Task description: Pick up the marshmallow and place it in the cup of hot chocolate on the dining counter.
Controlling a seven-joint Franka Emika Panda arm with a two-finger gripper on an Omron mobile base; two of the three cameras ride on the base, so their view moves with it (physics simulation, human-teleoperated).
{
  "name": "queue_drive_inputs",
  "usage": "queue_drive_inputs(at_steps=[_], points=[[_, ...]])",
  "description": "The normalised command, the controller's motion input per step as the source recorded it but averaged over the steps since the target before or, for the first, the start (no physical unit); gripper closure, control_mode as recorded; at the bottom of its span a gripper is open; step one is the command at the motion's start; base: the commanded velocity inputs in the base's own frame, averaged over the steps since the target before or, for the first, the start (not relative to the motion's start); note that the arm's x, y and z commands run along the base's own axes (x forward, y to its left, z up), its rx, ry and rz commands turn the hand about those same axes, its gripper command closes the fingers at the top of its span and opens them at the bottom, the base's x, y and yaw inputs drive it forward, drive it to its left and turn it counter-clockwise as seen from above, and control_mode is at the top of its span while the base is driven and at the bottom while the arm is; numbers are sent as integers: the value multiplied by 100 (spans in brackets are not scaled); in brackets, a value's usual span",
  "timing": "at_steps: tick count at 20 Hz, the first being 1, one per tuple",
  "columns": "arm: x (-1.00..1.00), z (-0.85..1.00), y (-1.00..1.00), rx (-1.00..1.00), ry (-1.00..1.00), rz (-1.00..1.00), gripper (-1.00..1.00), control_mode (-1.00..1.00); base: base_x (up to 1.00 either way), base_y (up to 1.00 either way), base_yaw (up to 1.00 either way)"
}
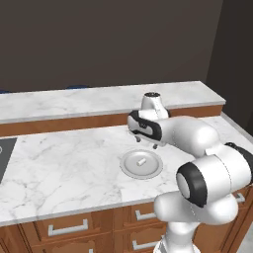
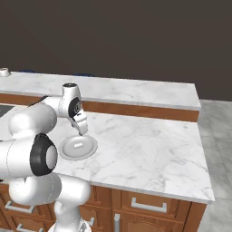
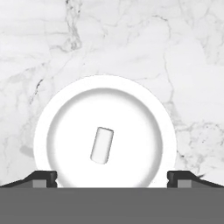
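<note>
Pincer hangs released above the round grey plate, fingertips spread wide, grasping nothing. Marshmallow lies on its side at plate centre, touching neither fingertip. Plate rests on the marble surface, closer to its near edge than to the raised far ledge. Bare marble surrounds the plate on all sides.

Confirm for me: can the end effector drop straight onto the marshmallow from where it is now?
Probably yes. The end effector hangs open above the plate, and the marshmallow lies on its side alone near the plate's middle, between the finger lines, with nothing over it.
</note>
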Motion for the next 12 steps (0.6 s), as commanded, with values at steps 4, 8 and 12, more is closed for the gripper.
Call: queue_drive_inputs(at_steps=[4, 8, 12], points=[[-1, -25, 1, 0, 0, -3, -100, -100, 0, 0, 0], [0, -33, 0, 0, 0, -4, -100, -100, 0, 0, 0], [0, -37, 0, 0, 0, -4, -100, -100, 0, 0, 0]])
